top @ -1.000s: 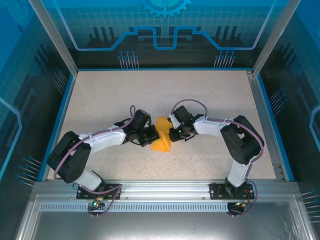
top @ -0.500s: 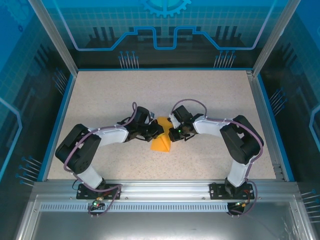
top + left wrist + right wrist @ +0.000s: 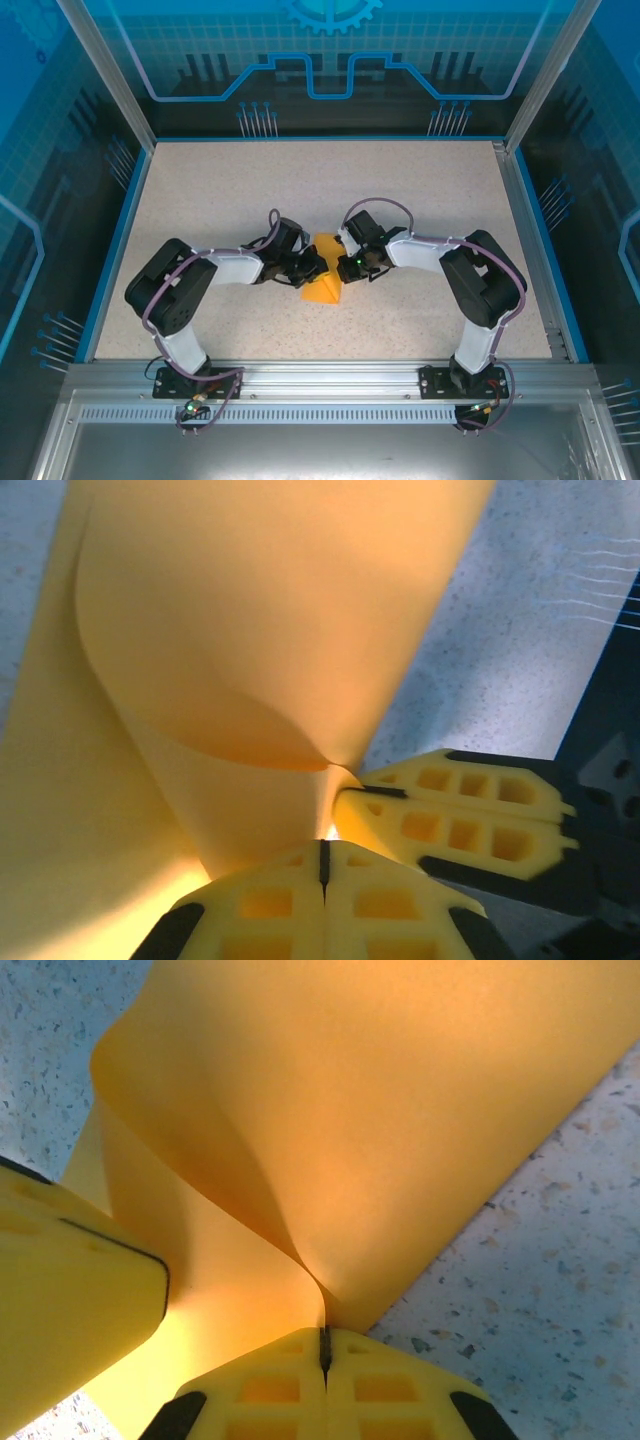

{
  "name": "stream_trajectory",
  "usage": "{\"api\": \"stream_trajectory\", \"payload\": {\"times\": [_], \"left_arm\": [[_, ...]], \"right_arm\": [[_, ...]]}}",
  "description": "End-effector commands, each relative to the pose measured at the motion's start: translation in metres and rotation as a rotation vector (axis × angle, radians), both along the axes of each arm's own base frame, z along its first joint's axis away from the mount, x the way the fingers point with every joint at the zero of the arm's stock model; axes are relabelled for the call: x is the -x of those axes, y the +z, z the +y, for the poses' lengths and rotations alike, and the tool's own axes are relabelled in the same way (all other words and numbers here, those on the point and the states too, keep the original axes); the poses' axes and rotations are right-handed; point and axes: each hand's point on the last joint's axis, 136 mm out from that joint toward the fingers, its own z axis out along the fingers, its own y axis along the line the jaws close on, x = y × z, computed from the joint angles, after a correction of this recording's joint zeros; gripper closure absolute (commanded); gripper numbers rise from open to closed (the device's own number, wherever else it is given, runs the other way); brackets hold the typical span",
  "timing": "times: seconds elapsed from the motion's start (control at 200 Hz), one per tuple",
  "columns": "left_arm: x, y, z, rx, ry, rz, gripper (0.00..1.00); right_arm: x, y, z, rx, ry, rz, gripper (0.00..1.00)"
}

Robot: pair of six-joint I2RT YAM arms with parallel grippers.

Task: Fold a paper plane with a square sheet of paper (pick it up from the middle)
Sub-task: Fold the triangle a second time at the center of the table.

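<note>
**Figure. Both grippers pinching a part-folded orange paper sheet (image 3: 322, 288) at mid-table.**
The left gripper (image 3: 313, 265) and right gripper (image 3: 345, 266) stood tip to tip. Each had its fingers pressed fully together on an upper fold of the sheet, which curled up between them. The sheet's lower corner lay flat on the speckled table (image 3: 420, 190). Bare tabletop lay open on every side, and the blue rim (image 3: 118, 240) was well apart from both grippers.
</note>
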Motion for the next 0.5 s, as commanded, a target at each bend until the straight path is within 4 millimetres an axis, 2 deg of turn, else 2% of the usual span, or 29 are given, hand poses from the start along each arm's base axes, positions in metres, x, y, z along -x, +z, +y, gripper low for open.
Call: {"api": "stream_trajectory", "payload": {"times": [0.0, 0.255, 0.495], "left_arm": [[0.0, -0.014, 0.006, -0.044, -0.005, -0.005, 1.0], [0.01, -0.034, 0.012, -0.075, -0.005, 0.034, 1.0], [0.019, -0.051, 0.015, -0.097, -0.006, 0.063, 1.0]], "right_arm": [[0.002, -0.015, -0.006, 0.036, -0.012, 0.028, 0.97], [0.002, -0.013, -0.003, 0.021, -0.021, 0.031, 0.97], [-0.004, 0.006, 0.003, -0.021, -0.036, 0.008, 0.92]]}}
